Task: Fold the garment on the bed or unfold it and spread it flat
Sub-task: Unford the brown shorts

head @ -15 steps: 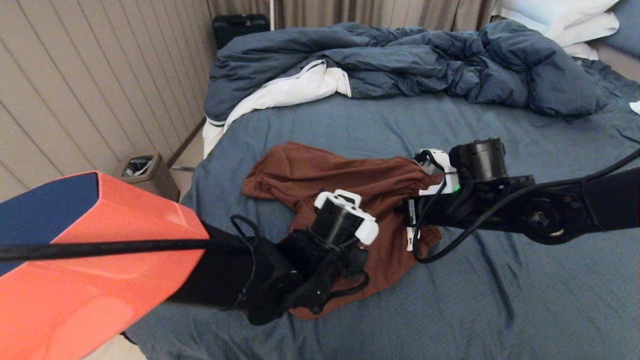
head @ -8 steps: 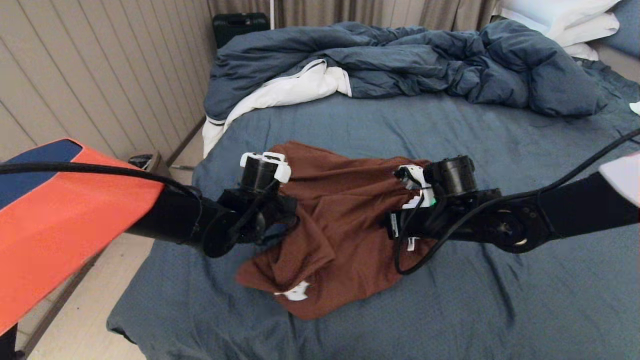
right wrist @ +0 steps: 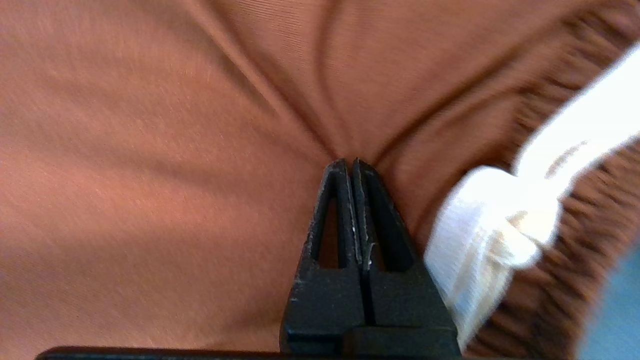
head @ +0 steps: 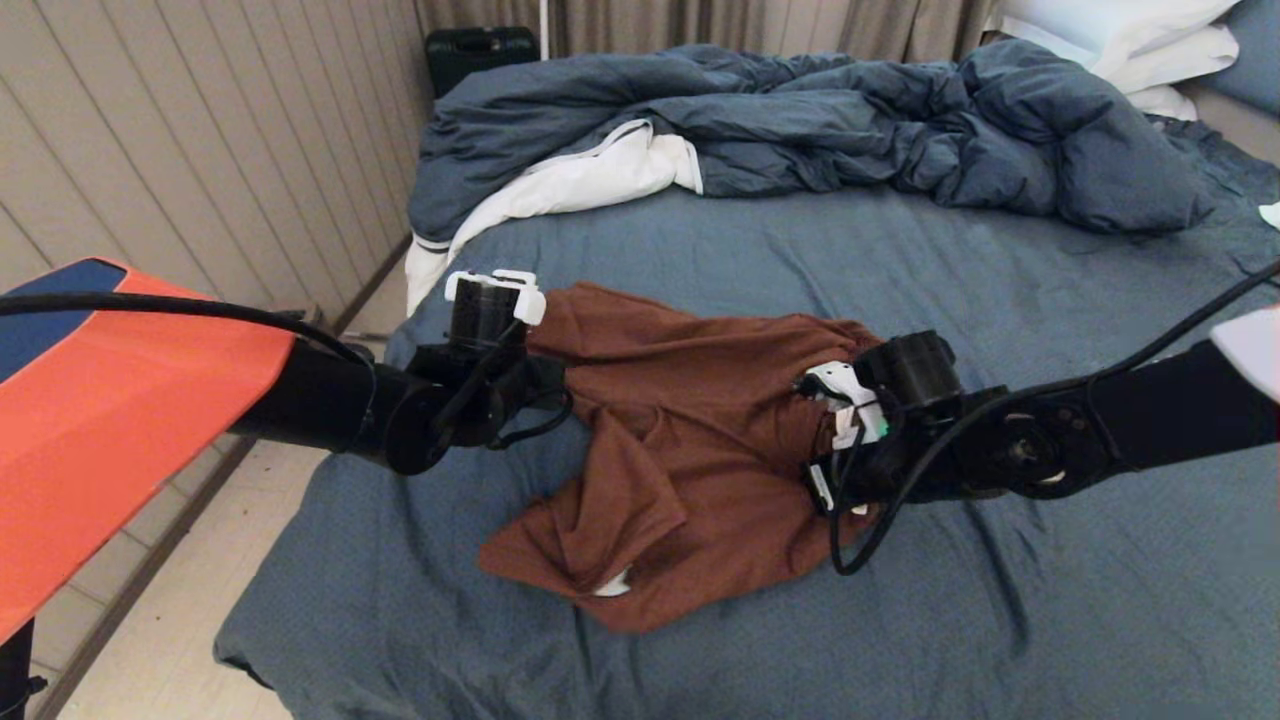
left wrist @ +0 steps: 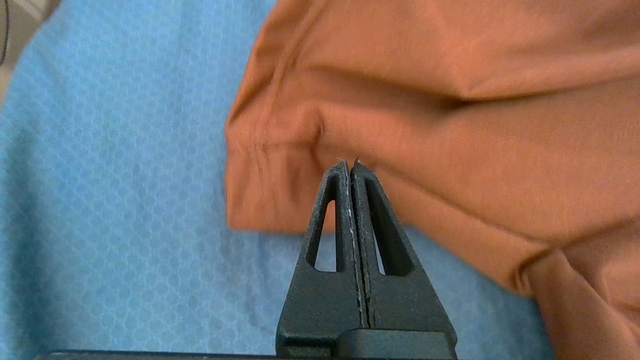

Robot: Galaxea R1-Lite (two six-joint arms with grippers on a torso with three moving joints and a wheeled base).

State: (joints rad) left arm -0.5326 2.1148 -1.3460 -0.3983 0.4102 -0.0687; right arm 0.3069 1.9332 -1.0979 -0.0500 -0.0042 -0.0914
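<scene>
The rust-brown shorts (head: 700, 420) lie rumpled on the bed's slate-blue sheet (head: 1000, 280). My left gripper (head: 562, 383) is shut over the cloth near one leg hem (left wrist: 270, 190), its tips (left wrist: 350, 165) pinching nothing. My right gripper (head: 818, 448) is shut on fabric just beside the gathered waistband (right wrist: 575, 280) and white drawstring (right wrist: 500, 235); creases run out from its tips (right wrist: 348, 161). A lower leg flap is folded over, showing a bit of white logo (head: 612, 587).
The rumpled dark blue duvet (head: 850, 120) with white lining (head: 590, 175) lies across the far side of the bed, white pillows (head: 1130, 40) at far right. The bed's left edge drops to the floor (head: 200, 640) beside a panelled wall. A black case (head: 480, 50) stands behind.
My left gripper has swung left and farther away, carrying nothing. My right gripper has dipped slightly nearer. The upper leg and waist of the shorts lie about as before.
</scene>
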